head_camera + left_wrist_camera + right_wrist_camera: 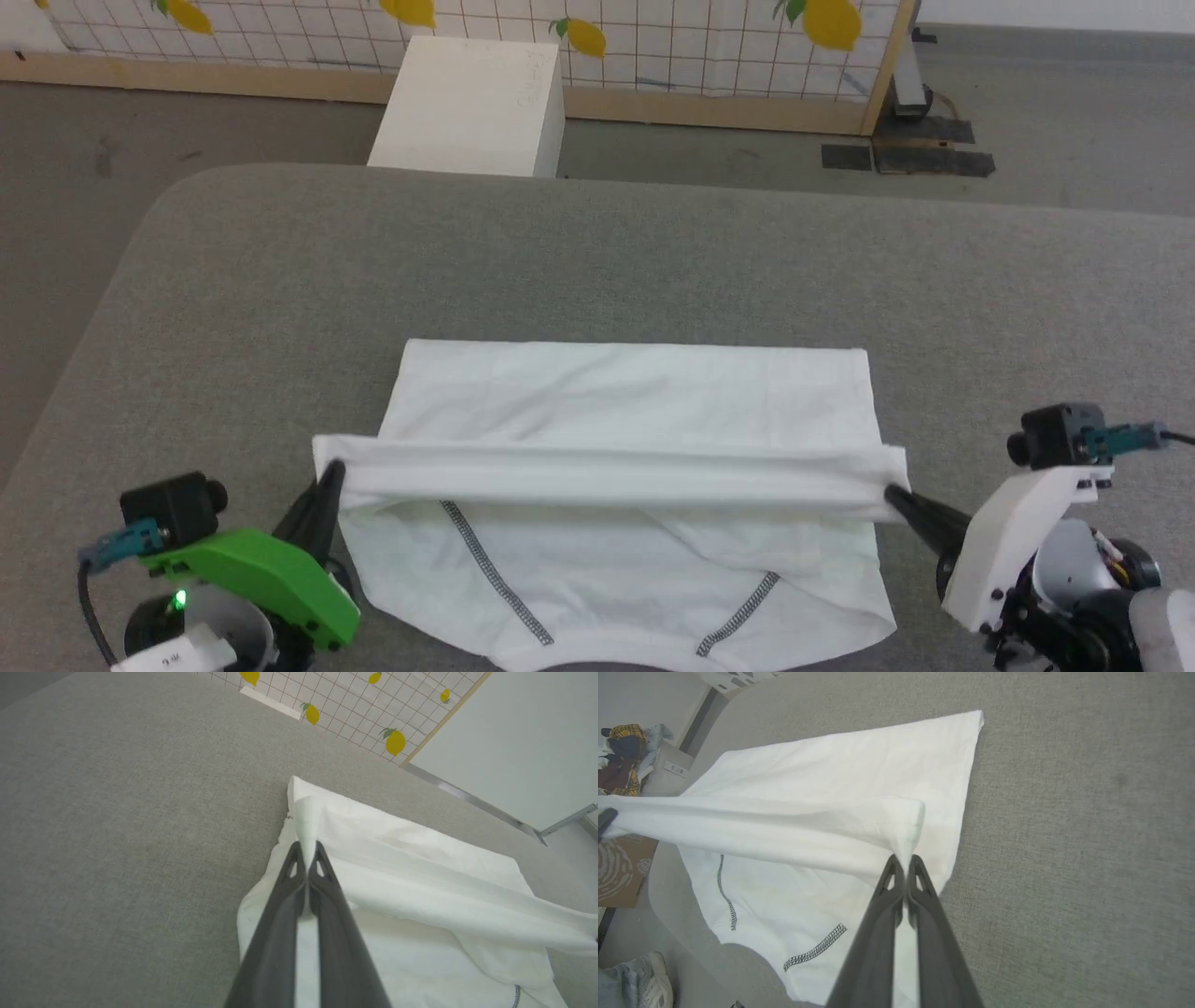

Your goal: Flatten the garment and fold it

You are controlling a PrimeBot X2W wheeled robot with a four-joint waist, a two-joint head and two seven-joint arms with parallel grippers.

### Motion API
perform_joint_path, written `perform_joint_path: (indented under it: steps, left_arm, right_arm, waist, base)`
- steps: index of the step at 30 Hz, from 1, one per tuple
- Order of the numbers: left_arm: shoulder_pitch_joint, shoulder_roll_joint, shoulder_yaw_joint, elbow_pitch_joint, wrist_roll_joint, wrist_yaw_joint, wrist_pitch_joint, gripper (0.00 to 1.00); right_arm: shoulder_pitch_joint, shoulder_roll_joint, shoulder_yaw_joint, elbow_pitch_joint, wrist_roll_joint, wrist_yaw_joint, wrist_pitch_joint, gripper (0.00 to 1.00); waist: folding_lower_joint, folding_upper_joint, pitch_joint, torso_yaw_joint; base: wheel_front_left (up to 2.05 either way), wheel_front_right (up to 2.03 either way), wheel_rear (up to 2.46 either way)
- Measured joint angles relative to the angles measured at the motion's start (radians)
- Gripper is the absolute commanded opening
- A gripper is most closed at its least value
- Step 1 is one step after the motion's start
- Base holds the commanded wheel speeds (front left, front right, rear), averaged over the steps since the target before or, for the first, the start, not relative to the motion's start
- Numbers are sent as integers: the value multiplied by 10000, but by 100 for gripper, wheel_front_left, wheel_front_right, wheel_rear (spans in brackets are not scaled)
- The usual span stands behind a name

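Observation:
The garment (616, 411), a white shirt with dark zigzag seams, lies on the grey table (597, 261) near its front edge. A fold of its cloth is lifted into a taut band stretching left to right above the rest. My left gripper (333, 472) is shut on the band's left end, and my right gripper (892, 493) is shut on its right end. In the left wrist view the fingertips (294, 858) pinch a white cloth corner of the garment (411, 858). The right wrist view shows my right gripper (903, 861) pinching the garment (831, 774) likewise.
A rigid white box (476, 103) stands on the floor beyond the table's far edge, before a lemon-print gridded panel (709, 47). Bare grey table surface surrounds the shirt. In the right wrist view a shoe (644, 980) and a pile of clothes (626, 756) lie off the table.

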Motion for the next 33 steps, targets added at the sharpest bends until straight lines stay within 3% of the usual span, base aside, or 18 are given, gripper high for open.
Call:
perform_joint_path:
  steps: [6, 15, 16, 17, 18, 19, 20, 23, 28, 33]
  left_arm:
    - [747, -150, -268, 568, -50, 293, 186, 0]
    - [770, -334, -602, 1956, -65, 297, 328, 0]
    - [768, -382, -606, 2098, -100, 290, 378, 6]
    - [767, -410, -612, 2205, -134, 288, 435, 27]
    - [765, -424, -623, 2314, -174, 288, 451, 72]
    - [753, -422, -616, 2385, -182, 290, 491, 100]
    - [744, -424, -573, 2443, -209, 293, 495, 100]
    - [745, -345, -433, 2548, -284, 314, 504, 100]
    - [794, 13, 52, 2343, -412, 803, 577, 100]
    - [821, 518, 851, 1185, -316, 1189, -54, 100]
  right_arm:
    - [914, 326, -35, 19, -261, 0, -46, 0]
    - [1424, 412, 324, 639, -654, 0, -186, 0]
    - [1440, 437, 295, 746, -686, 0, -196, 0]
    - [1445, 462, 268, 830, -688, 0, -163, 0]
    - [1462, 464, 291, 894, -713, 0, -102, 0]
    - [1499, 470, 307, 909, -723, 0, -73, 32]
    - [1526, 483, 305, 922, -713, 0, -42, 100]
    - [1626, 485, 309, 855, -654, 2, 73, 100]
    - [1888, 414, -48, -27, 36, -2, 518, 100]
    - [1808, 305, -1321, -1379, 593, -2, 1035, 100]
  waist:
    - [0, 0, -144, 82]
    - [0, 0, -64, 42]
    - [0, 0, -72, 33]
    - [0, 0, -80, 21]
    - [0, 0, -93, 11]
    - [0, 0, -109, 4]
    - [0, 0, -128, -5]
    - [0, 0, -209, -28]
    - [0, 0, -375, -41]
    - [0, 0, -394, -21]
  base:
    - [0, 0, 0]
    - [0, 0, 0]
    - [0, 0, 0]
    - [0, 0, 0]
    - [0, 0, 0]
    - [0, 0, 0]
    - [0, 0, 0]
    - [0, 0, 0]
    - [0, 0, 0]
    - [0, 0, 0]
